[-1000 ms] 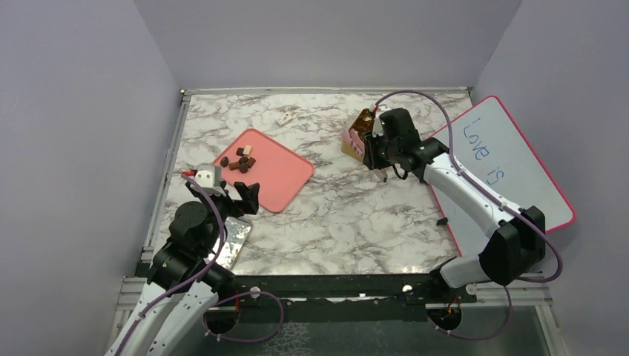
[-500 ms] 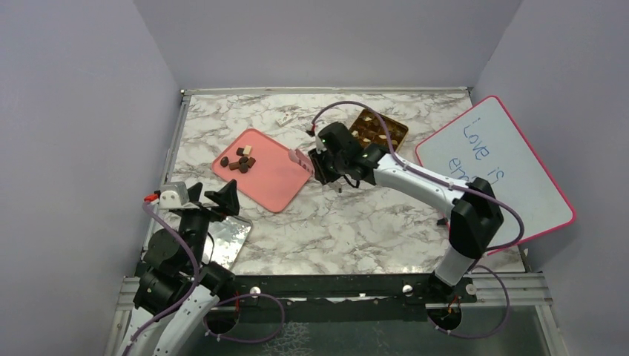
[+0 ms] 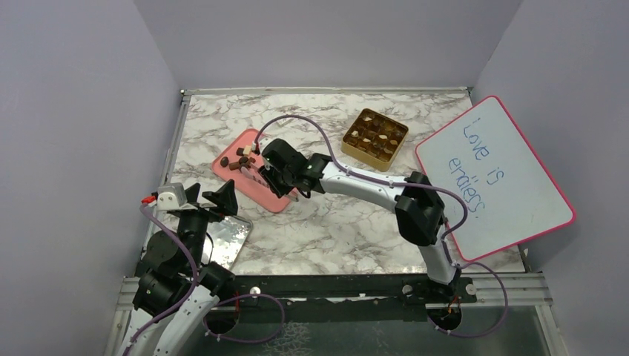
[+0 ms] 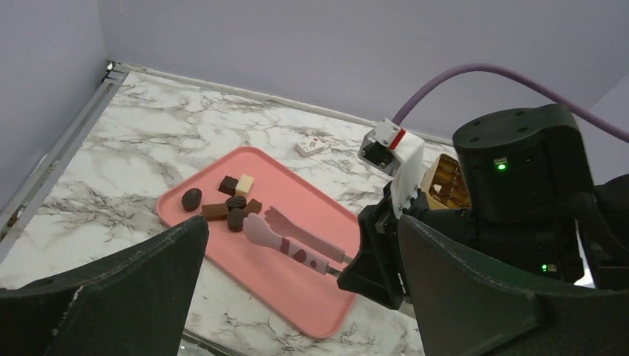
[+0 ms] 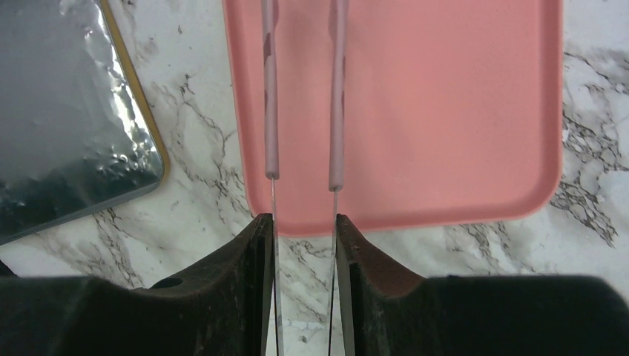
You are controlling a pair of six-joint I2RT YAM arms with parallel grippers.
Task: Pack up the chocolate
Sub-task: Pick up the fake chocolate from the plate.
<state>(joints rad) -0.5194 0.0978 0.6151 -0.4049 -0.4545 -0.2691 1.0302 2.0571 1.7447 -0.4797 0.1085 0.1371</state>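
Your right end effector (image 5: pixel 303 226) is clamped on the pink tweezers (image 5: pixel 271 96) by their thin metal stems. Its wrist view shows two matte prongs parted over the smooth pink tray (image 5: pixel 445 111), but no chocolate (image 4: pixel 226 202). The left wrist view does: small dark brown blocks and one cream block, clustered at the tray's far-left corner. Your left end effector (image 3: pixel 211 194) gapes wide, nearer than the tray.

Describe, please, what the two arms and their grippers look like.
Both match: the right arm and left arm have white links between black joints, each trailed by a purple cable. The right gripper and left gripper have black wedge-shaped fingers. A white block with a red mark sits at each wrist.
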